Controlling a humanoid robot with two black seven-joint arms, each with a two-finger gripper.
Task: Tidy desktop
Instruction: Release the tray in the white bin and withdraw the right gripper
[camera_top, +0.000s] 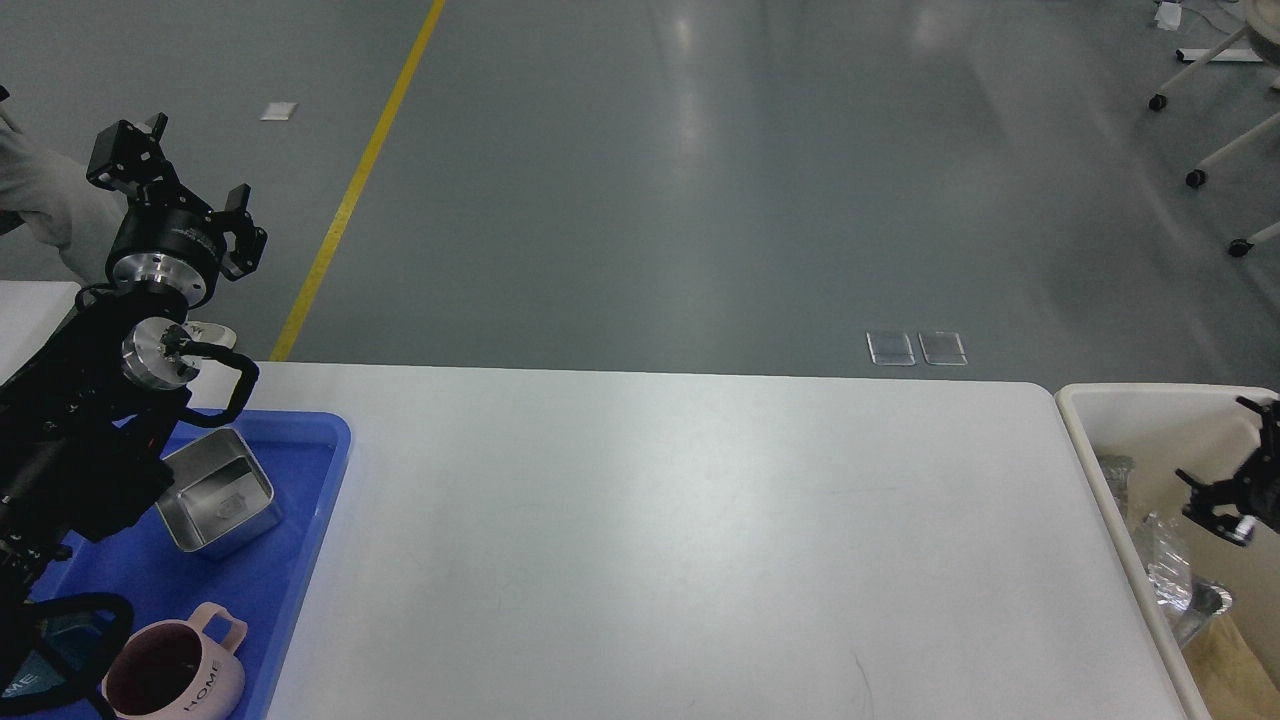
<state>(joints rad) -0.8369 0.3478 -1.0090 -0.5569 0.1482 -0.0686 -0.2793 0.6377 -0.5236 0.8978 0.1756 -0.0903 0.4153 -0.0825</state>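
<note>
White desktop (680, 540) spreads bare between the blue tray (310, 520) and beige bin (1080, 420). My left gripper (185, 165) hovers spread apart, holding nothing; my right gripper (1235, 490), over the bin, I cannot tell. Sorting seems finished; next, I'd retract both arms.

Desktop (680, 540): bare across its middle.
Left edge: blue tray (300, 560) holding metal tin (215, 495) and pink mug (175, 670); left arm above it.
Right edge: beige bin (1120, 410), crumpled wrappers (1170, 570) inside.
</note>
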